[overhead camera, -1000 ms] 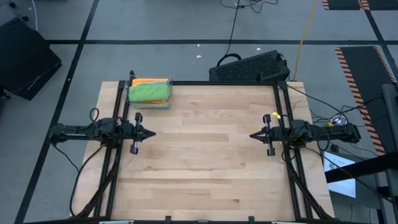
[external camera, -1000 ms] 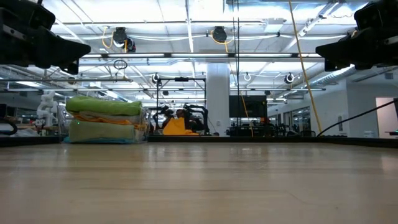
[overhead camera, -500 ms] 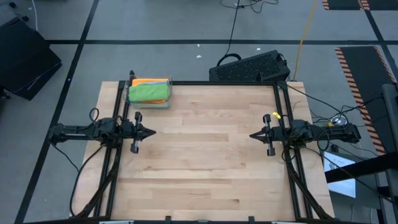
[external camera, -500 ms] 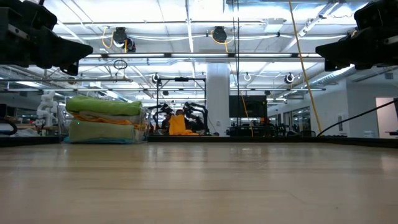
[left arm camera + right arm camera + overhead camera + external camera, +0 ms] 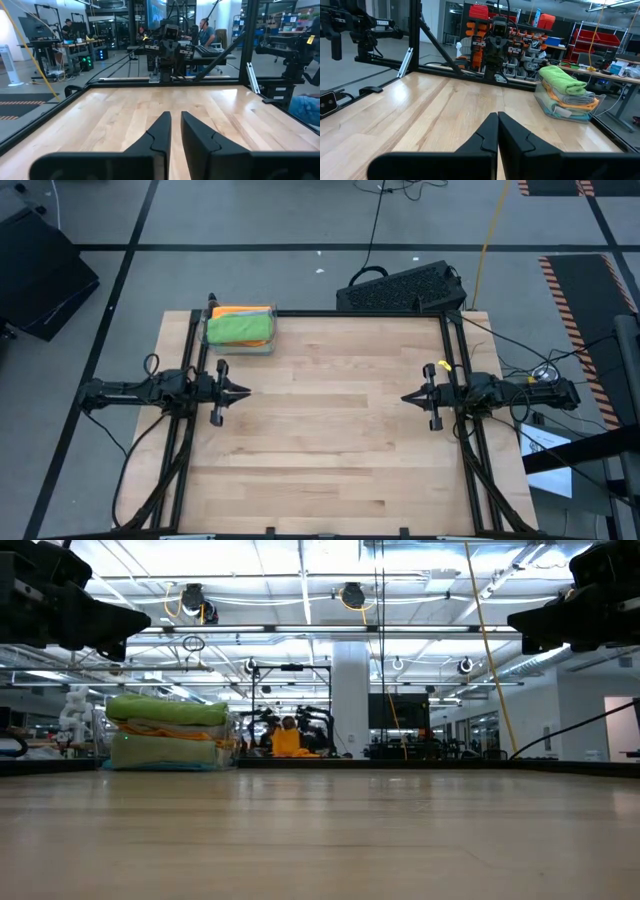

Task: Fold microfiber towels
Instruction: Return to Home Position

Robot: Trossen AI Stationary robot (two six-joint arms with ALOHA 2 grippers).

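Hovering apart, left gripper [image 5: 243, 391] slightly parted, right gripper [image 5: 406, 397] closed (empty), towels [image 5: 240, 328] stacked.

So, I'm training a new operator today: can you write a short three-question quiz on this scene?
1. True or false: the towels lie spread flat at the table's middle.
2. Which towel tops the stack? A orange, B bright green, C blue.
3. Fill in: the right gripper is ____, holding nothing.

Key
1. False: they sit stacked in the far corner on the left arm's side.
2. B.
3. Shut. The left gripper has a narrow gap between its fingers and is empty too.
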